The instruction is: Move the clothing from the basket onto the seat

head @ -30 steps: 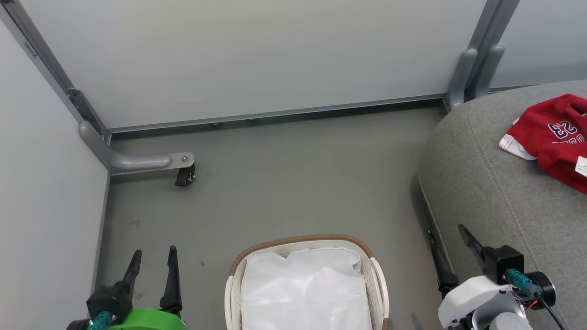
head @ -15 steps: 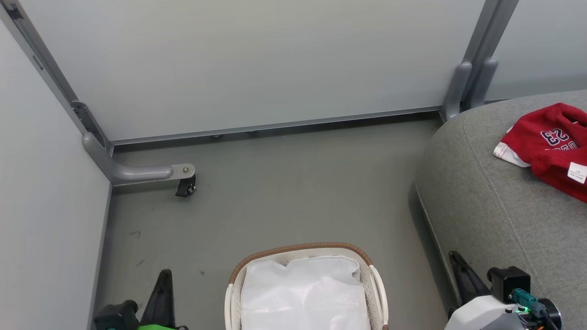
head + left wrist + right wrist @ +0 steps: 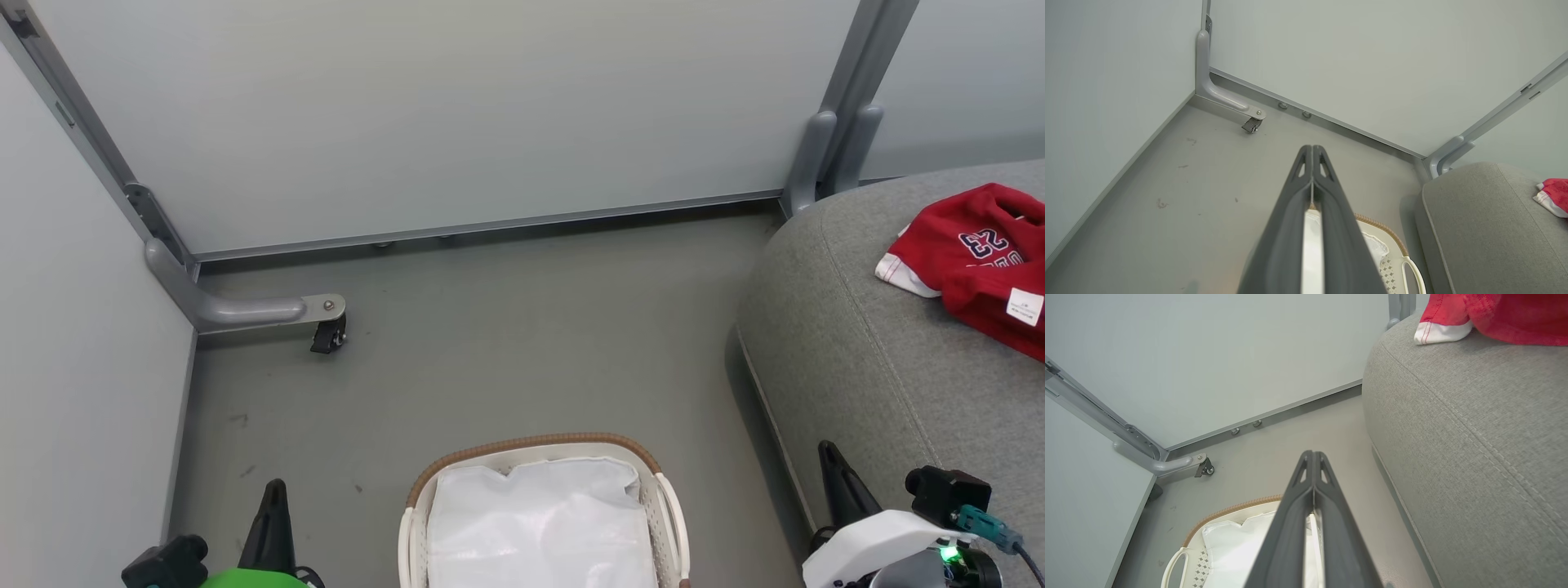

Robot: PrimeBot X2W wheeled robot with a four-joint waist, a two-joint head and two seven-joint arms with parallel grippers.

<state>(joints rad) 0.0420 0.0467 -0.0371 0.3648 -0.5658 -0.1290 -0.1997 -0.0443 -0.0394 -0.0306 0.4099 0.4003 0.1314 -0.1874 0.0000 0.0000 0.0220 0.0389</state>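
Red clothing [image 3: 976,261] with white trim and the number 23 lies on the grey seat [image 3: 882,343] at the right; it also shows as clothing [image 3: 1490,314] on the seat [image 3: 1474,437] and clothing [image 3: 1551,196] on the seat [image 3: 1474,228]. The white basket [image 3: 522,445] with a brown rim stands on the floor at bottom centre, holding its white liner [image 3: 539,523]. My left gripper [image 3: 273,490] is shut and empty left of the basket; my right gripper [image 3: 829,453] is shut and empty beside the seat's front edge. Both wrist views show the fingers pressed together, left gripper [image 3: 1312,149], right gripper [image 3: 1312,454].
Pale partition walls close the floor on the far and left sides. A grey metal foot with a caster [image 3: 326,331] sticks out from the left corner. Another grey post [image 3: 824,155] stands by the seat's far corner. Open grey floor [image 3: 506,343] lies beyond the basket.
Both grippers have gone from open to shut and drawn back toward the bottom edge. The head camera has shifted slightly, so basket and seat sit a little lower in the picture.
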